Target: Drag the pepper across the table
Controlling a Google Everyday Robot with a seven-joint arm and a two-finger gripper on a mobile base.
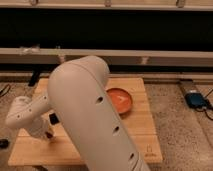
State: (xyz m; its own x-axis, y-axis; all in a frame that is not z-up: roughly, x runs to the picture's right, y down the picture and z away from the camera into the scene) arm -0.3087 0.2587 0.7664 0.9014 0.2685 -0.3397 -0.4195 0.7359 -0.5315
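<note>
The table is a low square top of light wooden planks. My white arm fills the middle of the view and bends down to the table's left part. The gripper is low over the table near the left front, mostly hidden by the wrist. A small dark part of the gripper shows right at its tip, above the table. The pepper is hidden.
A black rectangular block lies just behind the gripper. An orange round plate sits at the table's middle right, partly behind my arm. A blue device lies on the floor at right. A dark wall with rails runs behind.
</note>
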